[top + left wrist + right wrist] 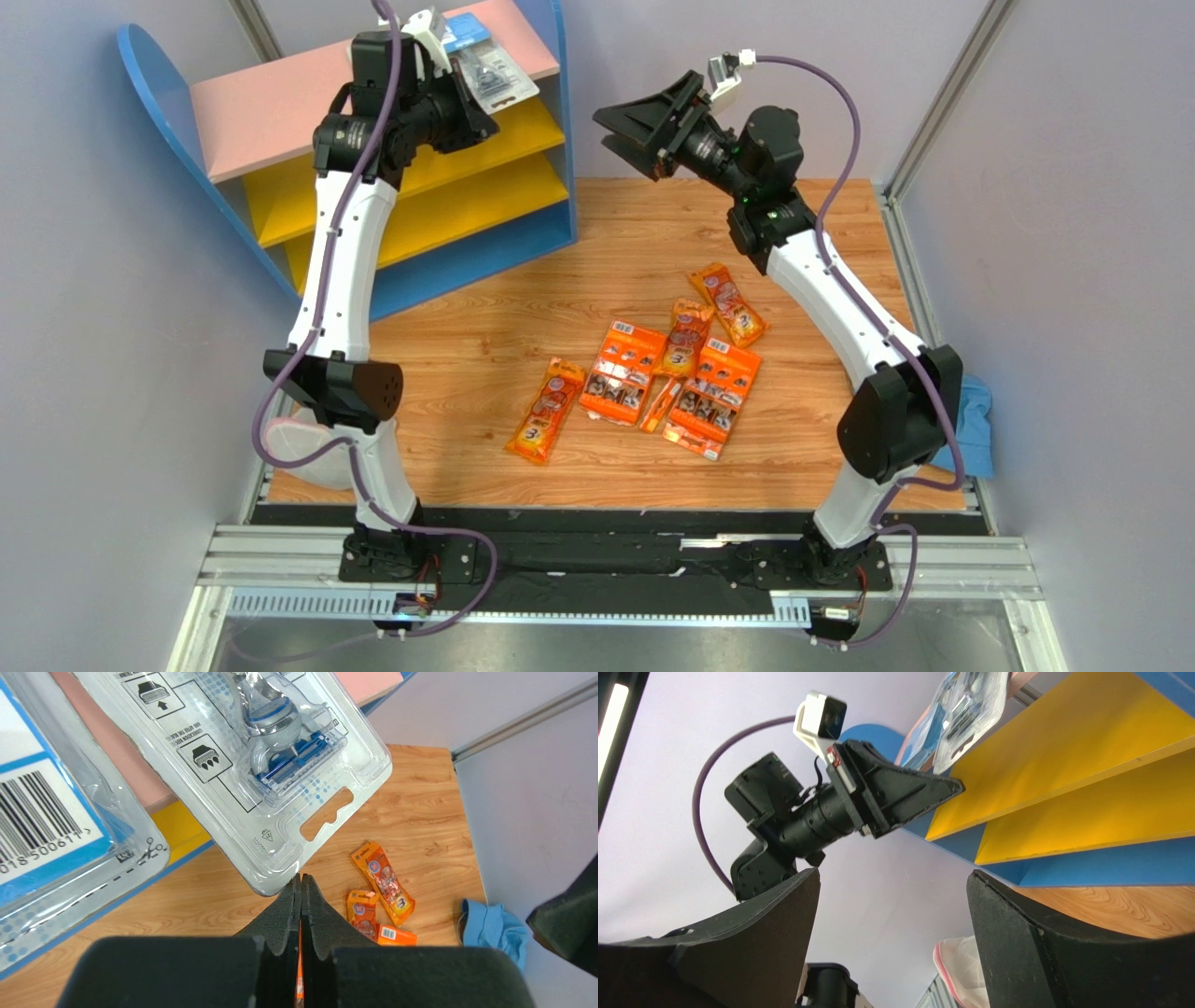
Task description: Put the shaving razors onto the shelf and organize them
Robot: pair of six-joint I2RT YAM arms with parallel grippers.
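I see my left gripper [474, 109] at the shelf [267, 105] top, just beside the blister packs [494, 70]; orange packs [624, 371] lie on the table [463, 322].

Shelf [463, 210] at far left of table [463, 350]; blister packs [494, 77] on its top board, right end. Other razor packs [659, 381] clustered mid-table; cloth [978, 420] at right edge, nr front.

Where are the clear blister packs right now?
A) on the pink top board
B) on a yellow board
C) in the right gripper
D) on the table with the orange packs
A: both blister packs lie on the pink top board. Only orange packs are on the table, and the right gripper is open and empty.
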